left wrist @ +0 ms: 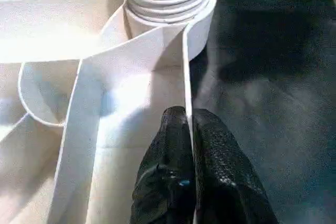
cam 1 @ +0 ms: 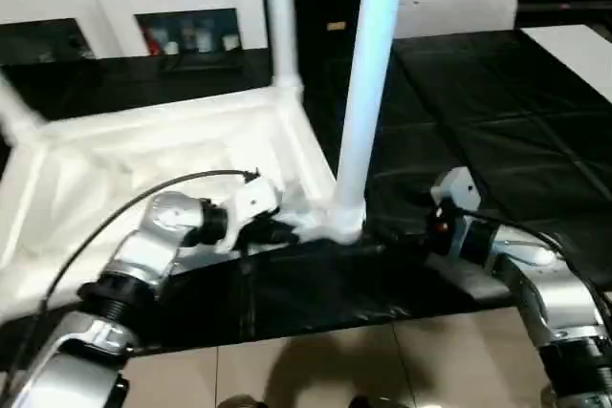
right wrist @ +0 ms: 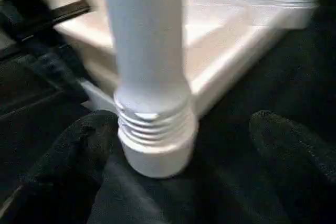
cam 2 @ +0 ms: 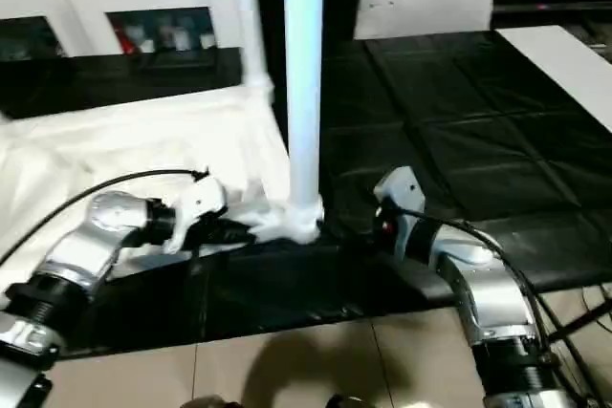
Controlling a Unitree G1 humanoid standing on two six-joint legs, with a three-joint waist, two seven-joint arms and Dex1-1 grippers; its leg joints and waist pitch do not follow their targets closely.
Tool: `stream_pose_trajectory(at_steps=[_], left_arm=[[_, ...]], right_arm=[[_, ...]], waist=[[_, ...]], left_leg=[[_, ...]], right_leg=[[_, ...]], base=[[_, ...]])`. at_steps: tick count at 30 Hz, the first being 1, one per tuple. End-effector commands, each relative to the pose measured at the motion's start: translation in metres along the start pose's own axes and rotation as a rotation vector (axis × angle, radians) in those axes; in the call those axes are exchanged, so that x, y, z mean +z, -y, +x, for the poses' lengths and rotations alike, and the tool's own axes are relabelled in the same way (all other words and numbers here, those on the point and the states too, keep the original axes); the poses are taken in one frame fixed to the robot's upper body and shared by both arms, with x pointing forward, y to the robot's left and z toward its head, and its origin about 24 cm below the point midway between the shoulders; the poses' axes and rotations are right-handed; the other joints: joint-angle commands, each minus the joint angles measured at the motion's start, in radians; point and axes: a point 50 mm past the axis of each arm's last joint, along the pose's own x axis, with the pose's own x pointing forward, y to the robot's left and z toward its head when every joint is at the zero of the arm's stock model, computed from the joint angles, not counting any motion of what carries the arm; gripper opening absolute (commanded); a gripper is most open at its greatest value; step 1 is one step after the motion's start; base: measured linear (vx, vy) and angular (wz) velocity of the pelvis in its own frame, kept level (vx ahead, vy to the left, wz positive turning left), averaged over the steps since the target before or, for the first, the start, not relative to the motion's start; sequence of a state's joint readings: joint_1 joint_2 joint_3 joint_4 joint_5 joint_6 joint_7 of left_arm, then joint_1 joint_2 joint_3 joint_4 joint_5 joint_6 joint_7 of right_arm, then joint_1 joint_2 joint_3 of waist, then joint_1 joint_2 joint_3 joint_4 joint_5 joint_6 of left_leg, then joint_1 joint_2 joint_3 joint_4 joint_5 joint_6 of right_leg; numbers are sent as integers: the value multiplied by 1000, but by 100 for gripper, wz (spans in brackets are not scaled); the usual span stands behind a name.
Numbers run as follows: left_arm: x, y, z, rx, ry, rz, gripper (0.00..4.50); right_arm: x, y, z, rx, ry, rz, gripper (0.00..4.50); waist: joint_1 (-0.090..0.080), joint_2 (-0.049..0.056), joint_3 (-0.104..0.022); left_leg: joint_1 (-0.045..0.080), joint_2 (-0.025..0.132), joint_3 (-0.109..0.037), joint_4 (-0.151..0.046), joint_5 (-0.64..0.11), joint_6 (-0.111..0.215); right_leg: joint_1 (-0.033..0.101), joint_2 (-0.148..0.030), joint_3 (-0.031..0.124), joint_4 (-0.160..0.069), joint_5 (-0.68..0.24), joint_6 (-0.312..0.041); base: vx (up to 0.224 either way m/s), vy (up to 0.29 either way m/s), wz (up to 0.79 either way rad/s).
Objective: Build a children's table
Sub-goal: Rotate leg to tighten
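White table top (cam 1: 143,160) carries at least three upright legs (cam 1: 368,83).

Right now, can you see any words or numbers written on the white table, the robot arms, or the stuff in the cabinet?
No text can be read anywhere.
Table top and near leg: plain white, no writing.
Things behind the cabinet's glass doors: too small and blurred to tell whether they carry labels.
Left gripper, pinching the table's rim, and right gripper, open beside that leg: no marks seen.
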State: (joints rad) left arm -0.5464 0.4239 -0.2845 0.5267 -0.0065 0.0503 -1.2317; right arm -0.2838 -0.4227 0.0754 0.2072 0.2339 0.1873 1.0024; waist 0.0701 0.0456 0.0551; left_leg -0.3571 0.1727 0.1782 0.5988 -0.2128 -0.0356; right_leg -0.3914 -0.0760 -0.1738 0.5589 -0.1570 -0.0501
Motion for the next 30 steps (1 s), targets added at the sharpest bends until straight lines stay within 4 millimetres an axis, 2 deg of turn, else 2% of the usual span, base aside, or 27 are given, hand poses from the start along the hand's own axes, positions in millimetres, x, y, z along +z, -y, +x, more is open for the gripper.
stream_pose_trajectory(at_steps=[1,4,8,9,10,11,12,17,18,19,21,25,27,30], left_arm=[[16,2,3,-106,35,82,0],[15,5,1,-200,-2,117,0],[15,5,1,-240,-19,137,0],[15,4,1,-249,-23,144,0],[15,4,1,-266,-30,149,0],[16,4,1,-285,-44,165,0],[16,4,1,-290,-49,169,0],[20,2,3,-298,-40,178,0],[20,2,3,-301,-39,180,0],[20,2,3,-301,-38,180,0],[20,3,4,-308,-37,184,0],[19,3,5,-320,-38,185,0],[19,3,4,-320,-39,183,0],[18,3,4,-316,-37,179,0]], right_arm=[[7,-2,2,96,-21,-53,444],[7,-6,7,238,-87,-110,444],[7,-7,10,301,-115,-138,444],[6,-7,10,314,-122,-144,427],[5,-7,11,331,-136,-143,427],[5,-6,13,354,-151,-143,427],[5,-7,13,361,-154,-143,417],[7,-7,17,387,-141,-151,373],[7,-7,17,391,-138,-151,373],[7,-7,17,392,-138,-151,365],[7,-7,18,402,-135,-151,337],[6,-9,20,429,-130,-137,316],[6,-10,20,438,-126,-128,290],[5,-11,20,443,-119,-111,283]], waist=[[3,-15,-69],[23,-15,-73],[36,-17,-75],[41,-17,-76],[41,-17,-77],[44,-23,-78],[44,-21,-78],[50,-22,-79],[50,-27,-80],[53,-24,-80],[54,-25,-81],[58,-26,-81],[63,-24,-82],[64,-24,-81]], left_leg=[[6,77,-27,-63,-102,116],[9,79,-26,-61,-98,109],[9,81,-26,-61,-92,101],[10,82,-27,-61,-85,99],[9,83,-27,-61,-84,99],[9,82,-27,-60,-78,99],[7,82,-26,-59,-74,99],[8,84,-26,-58,-70,98],[8,85,-26,-59,-66,99],[9,85,-26,-58,-62,99],[8,85,-26,-58,-61,98],[8,84,-25,-57,-57,101],[8,83,-25,-56,-51,102],[9,86,-26,-57,-60,97]], right_leg=[[59,-105,83,-67,-312,-81],[56,-107,85,-61,-302,-86],[57,-108,86,-60,-300,-85],[56,-109,87,-57,-288,-89],[57,-109,87,-56,-283,-91],[59,-110,87,-52,-276,-96],[59,-110,87,-53,-273,-96],[59,-112,88,-51,-269,-97],[59,-112,88,-50,-265,-97],[58,-112,88,-49,-264,-99],[59,-113,88,-48,-261,-98],[59,-112,88,-48,-264,-98],[59,-112,89,-47,-263,-95],[58,-112,88,-49,-273,-91]], base=[[0,0,0],[0,0,0],[0,0,0],[0,0,0],[0,0,0],[0,0,0],[0,0,0],[0,0,0],[0,0,0],[0,0,0],[0,0,0],[0,0,0],[0,0,0],[0,0,0]])
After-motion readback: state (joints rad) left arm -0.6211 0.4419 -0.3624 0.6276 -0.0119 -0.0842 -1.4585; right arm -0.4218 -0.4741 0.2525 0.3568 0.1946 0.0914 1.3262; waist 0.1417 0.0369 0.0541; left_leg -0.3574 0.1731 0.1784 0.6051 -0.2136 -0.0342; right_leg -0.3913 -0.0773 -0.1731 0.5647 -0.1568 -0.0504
